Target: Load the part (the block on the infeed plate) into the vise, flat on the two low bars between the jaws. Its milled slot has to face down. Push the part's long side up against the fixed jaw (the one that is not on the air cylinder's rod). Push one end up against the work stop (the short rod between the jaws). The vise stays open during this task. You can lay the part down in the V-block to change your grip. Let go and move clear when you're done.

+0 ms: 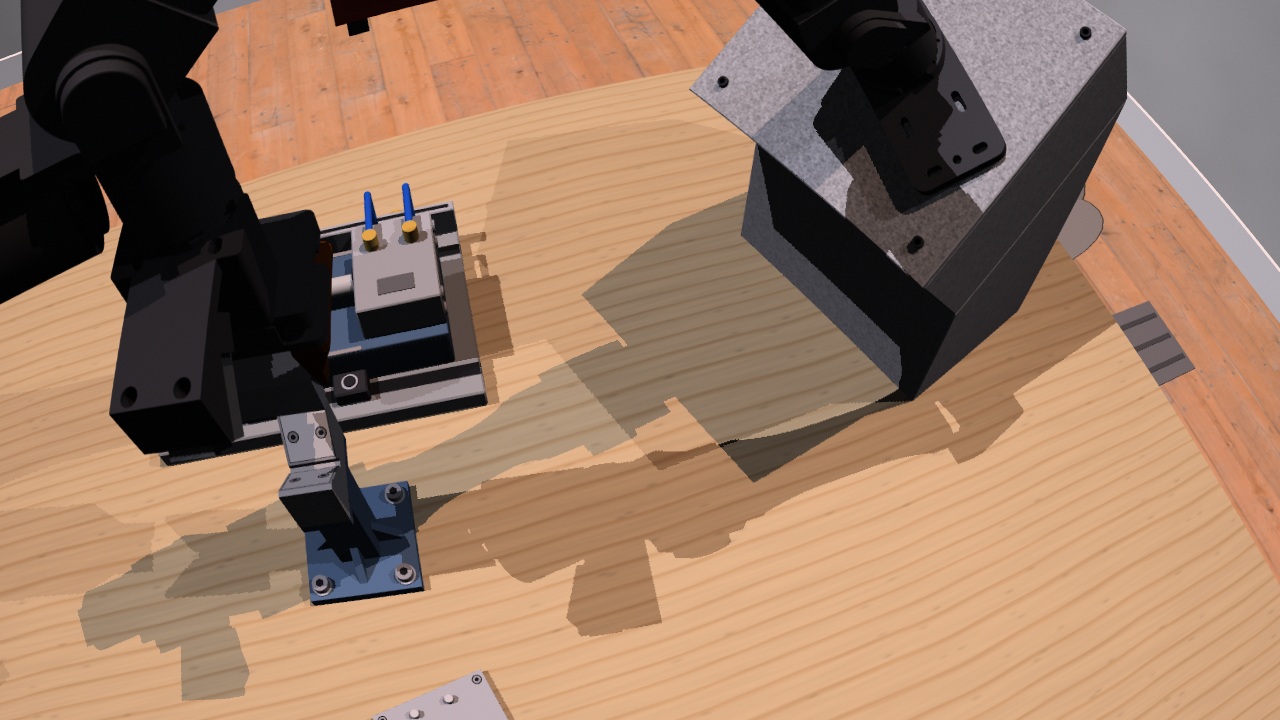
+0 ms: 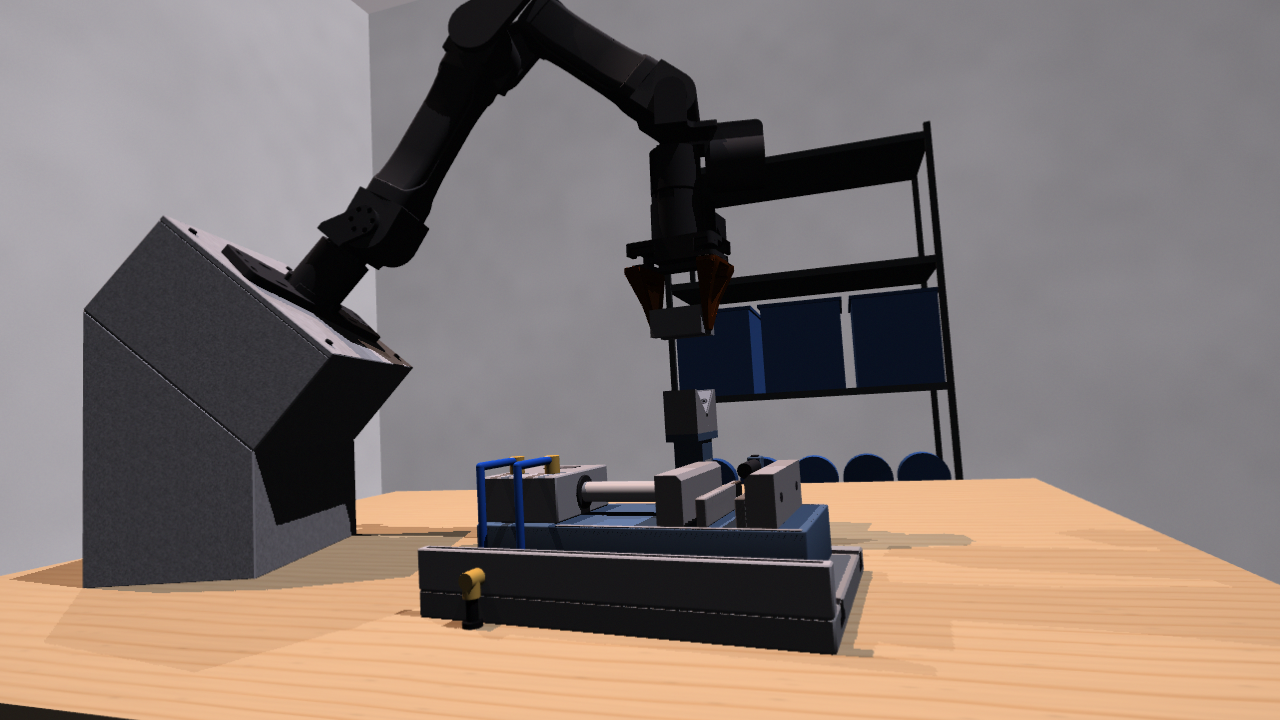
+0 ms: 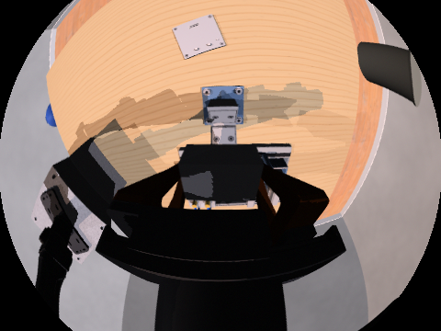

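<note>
My gripper (image 2: 680,313) (image 3: 220,165) is shut on the part (image 2: 673,324) (image 3: 220,175), a dark grey block held level between the fingers. It hangs high above the V-block, beyond the open vise (image 2: 716,501) (image 1: 429,380). The moving jaw (image 2: 684,497) sits on the cylinder's rod (image 2: 617,490); the fixed jaw (image 2: 774,490) is to its right. In the top view the arm hides the gripper, the part and the jaws. I cannot tell which way the slot faces. The V-block (image 1: 317,497) (image 2: 689,413) (image 3: 223,109) stands empty beyond the vise.
The air cylinder (image 1: 398,292) (image 2: 546,492) with blue hoses is at the vise's other end. The empty infeed plate (image 1: 443,702) (image 3: 197,36) lies past the V-block. The arm's grey pedestal (image 1: 805,268) (image 2: 179,402) stands at the table's side. A shelf rack (image 2: 895,268) stands behind.
</note>
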